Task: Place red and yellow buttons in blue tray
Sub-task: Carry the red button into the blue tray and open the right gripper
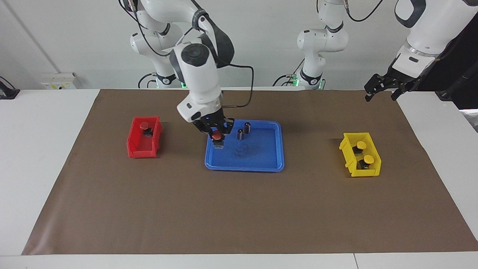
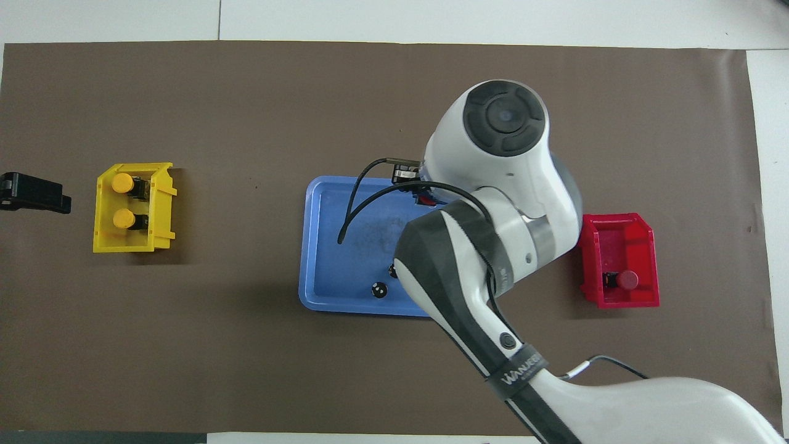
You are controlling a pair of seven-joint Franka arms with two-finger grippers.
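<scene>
Both arms are glossy white, rounded shells with dark grey bands at the joints and round dark caps on the joint ends, and green lights glow at their bases. Thin black cables loop along the links, and a black strap on the right arm's forearm carries white lettering. Each ends in a black two-finger hand, the right hand [image 1: 217,135] and the left hand [image 1: 384,89].
</scene>
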